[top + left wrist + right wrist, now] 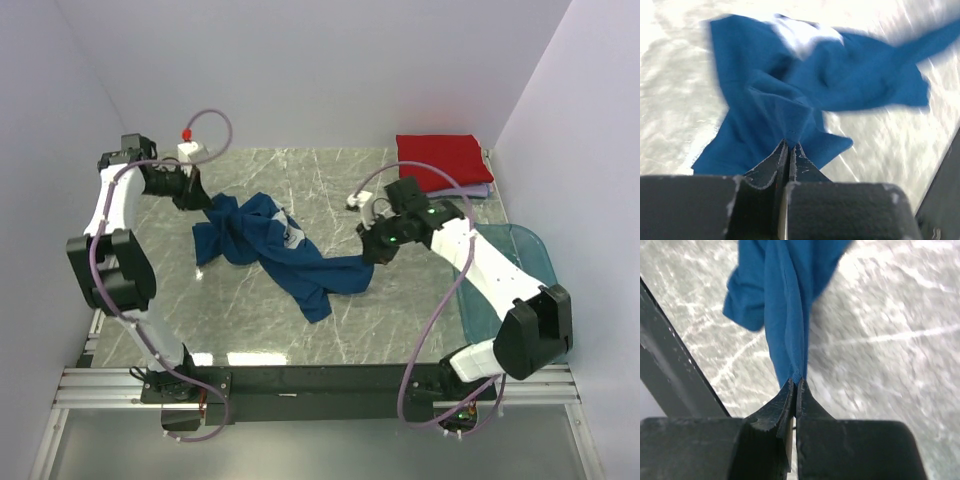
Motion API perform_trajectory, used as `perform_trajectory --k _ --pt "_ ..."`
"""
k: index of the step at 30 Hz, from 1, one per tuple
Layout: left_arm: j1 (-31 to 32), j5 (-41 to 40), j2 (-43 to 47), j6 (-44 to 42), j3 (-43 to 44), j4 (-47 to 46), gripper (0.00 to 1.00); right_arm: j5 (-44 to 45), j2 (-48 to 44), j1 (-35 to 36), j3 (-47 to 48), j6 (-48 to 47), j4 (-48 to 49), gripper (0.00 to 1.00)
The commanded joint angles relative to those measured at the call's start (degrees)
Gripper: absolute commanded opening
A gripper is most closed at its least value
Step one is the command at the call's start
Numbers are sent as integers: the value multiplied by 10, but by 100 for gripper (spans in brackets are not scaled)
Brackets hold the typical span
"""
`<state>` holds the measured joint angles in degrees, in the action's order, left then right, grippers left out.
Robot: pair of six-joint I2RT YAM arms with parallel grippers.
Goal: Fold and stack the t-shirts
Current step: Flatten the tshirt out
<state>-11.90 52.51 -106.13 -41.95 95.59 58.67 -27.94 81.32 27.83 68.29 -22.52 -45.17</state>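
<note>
Tension is what the next spread likely needs: the dark blue t-shirt [270,245] lies bunched across the table [250,330], its long axis running between the left gripper [790,146] and the right gripper [796,382], each with jaws clamped on an opposite end.
</note>
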Motion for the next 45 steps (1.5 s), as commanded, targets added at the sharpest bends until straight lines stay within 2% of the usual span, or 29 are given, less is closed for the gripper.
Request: perform_trajectory --k 1,3,5,7,10,12,13,14,15,16,17,18,21,25,26,27,31,33,38,45 --pt "22 16 71 -257 -40 202 6 -60 1 -45 -2 -52 -67 0" --pt "59 -21 108 -330 -112 201 9 -61 12 -91 -7 -63 -81 0" --pt "137 -92 145 -370 -174 199 10 -55 28 -117 -11 -67 -79 0" --pt "193 -95 156 -397 -211 183 12 -51 44 -148 -5 -63 -80 0" --pt "238 -85 128 -387 -212 167 16 -53 74 -179 2 -53 -74 0" --pt "265 -100 103 -378 -191 151 24 -60 92 -187 5 -50 -77 0" --pt "286 -101 80 -370 -167 146 35 -62 96 -190 7 -47 -78 0" --pt "290 -100 70 -350 -155 140 41 -64 99 -190 9 -46 -78 0" --pt "291 -89 64 -339 -143 133 53 -65 98 -190 10 -43 -77 0" --pt "290 -89 60 -328 -127 125 71 -63 99 -190 11 -42 -76 0" --pt "285 -92 65 -297 -126 111 72 -62 103 -190 13 -41 -75 0" --pt "279 -98 72 -296 -129 98 73 -58 105 -189 16 -36 -74 0" --pt "253 -122 142 -332 -173 106 65 -56 111 -194 18 -28 -74 0" --pt "253 -148 227 -404 -291 125 42 -51 112 -194 14 -21 -69 0" --pt "258 -153 240 -414 -312 117 41 -48 114 -194 14 -21 -68 0" --pt "266 -160 250 -416 -331 111 41 -48 115 -194 15 -22 -70 0" --pt "322 -169 270 -391 -403 51 60 -42 114 -194 18 -23 -70 0" --pt "352 -178 275 -363 -421 0 63 -37 114 -194 23 -26 -73 0" --pt "393 -223 254 -347 -462 -58 61 -34 114 -194 31 -23 -78 0" --pt "428 -251 218 -342 -473 -74 54 -33 125 -197 46 -27 -89 0"
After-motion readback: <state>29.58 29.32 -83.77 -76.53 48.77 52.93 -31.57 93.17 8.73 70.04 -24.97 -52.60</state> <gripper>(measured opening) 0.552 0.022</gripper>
